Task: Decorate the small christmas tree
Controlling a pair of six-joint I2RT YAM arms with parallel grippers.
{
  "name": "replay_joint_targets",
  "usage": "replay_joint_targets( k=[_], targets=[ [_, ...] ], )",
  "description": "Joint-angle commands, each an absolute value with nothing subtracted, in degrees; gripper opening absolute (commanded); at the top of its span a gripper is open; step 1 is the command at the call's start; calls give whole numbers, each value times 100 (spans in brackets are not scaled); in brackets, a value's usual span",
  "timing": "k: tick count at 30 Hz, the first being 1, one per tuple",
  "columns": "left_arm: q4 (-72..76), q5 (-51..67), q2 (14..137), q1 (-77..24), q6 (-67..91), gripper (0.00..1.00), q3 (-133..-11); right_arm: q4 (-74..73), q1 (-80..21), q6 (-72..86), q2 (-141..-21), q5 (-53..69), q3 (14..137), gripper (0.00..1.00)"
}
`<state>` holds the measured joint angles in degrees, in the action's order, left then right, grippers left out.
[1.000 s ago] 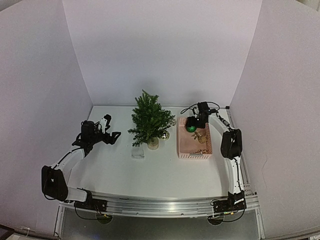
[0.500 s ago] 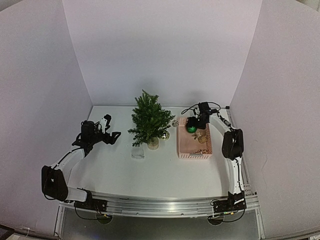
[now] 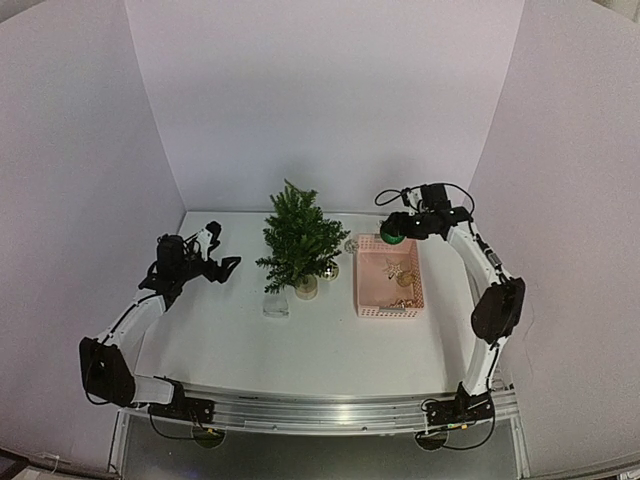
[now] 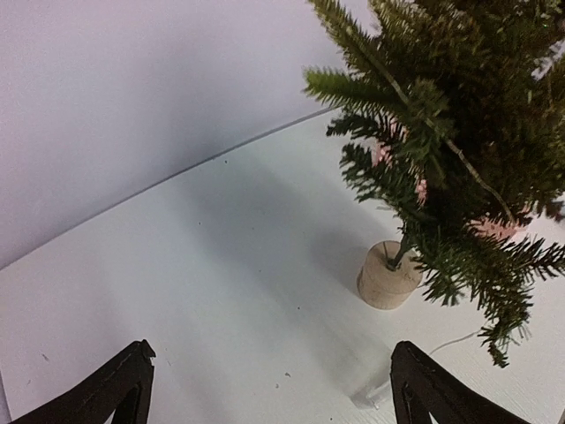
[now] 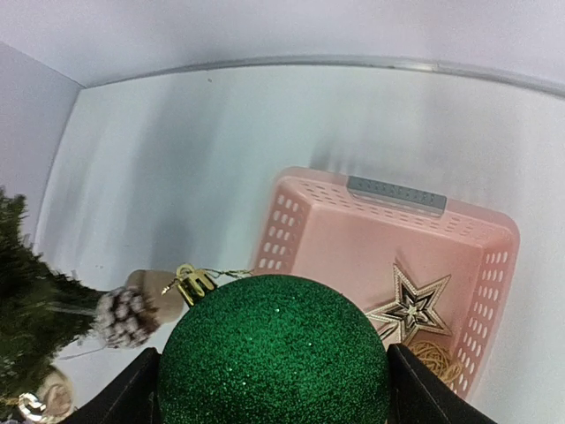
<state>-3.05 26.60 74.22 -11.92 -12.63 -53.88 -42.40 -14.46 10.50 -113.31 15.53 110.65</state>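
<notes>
Squeezing a round, sparkly green ball (image 5: pixel 274 349), the right gripper (image 5: pixel 275 396) hangs over a pink basket (image 5: pixel 288 226); left gripper (image 4: pixel 272 393) gapes wide

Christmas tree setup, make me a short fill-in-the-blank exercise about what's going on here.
The right tool grips a glittery ____ ball ornament.
The flat gold ornament in the pink basket is shaped like a ____.
The left tool, near the small christmas tree, is ____ and empty.
Missing: green; star; open.
</notes>
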Motion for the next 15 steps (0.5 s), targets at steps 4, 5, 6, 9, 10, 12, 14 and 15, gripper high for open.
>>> replay_joint_targets(
  k=[4,5,6,9,10,12,14,15],
  targets=[
    [-630,3554,6996,-1156,-2093,93,-6429,-4242,-1541,1149,-9991,2195,11009,62],
    [-678,3720,6988,-1161,-2207,93,-6595,-4232,-1599,1184,-9876,2205,11056,62],
    [-728,3908,6986,-1166,-2329,93,-6735,-4221,-1654,1221,-9761,2212,11103,62],
    [-922,4374,7107,-1187,-2509,92,-7271,-4189,-1975,1259,-9561,2219,11317,62],
    [-976,4472,7179,-1216,-2514,91,-7505,-4164,-2111,1246,-9524,2258,11394,62],
    [-1035,4624,7307,-1291,-2511,89,-7864,-4097,-2439,1211,-9466,2297,11566,63],
    [-1014,4781,7391,-1392,-2547,86,-8157,-3978,-2826,1182,-9432,2277,11709,63],
    [-1013,4840,7413,-1482,-2614,84,-8248,-3858,-2980,1210,-9420,2245,11747,63]
  ],
)
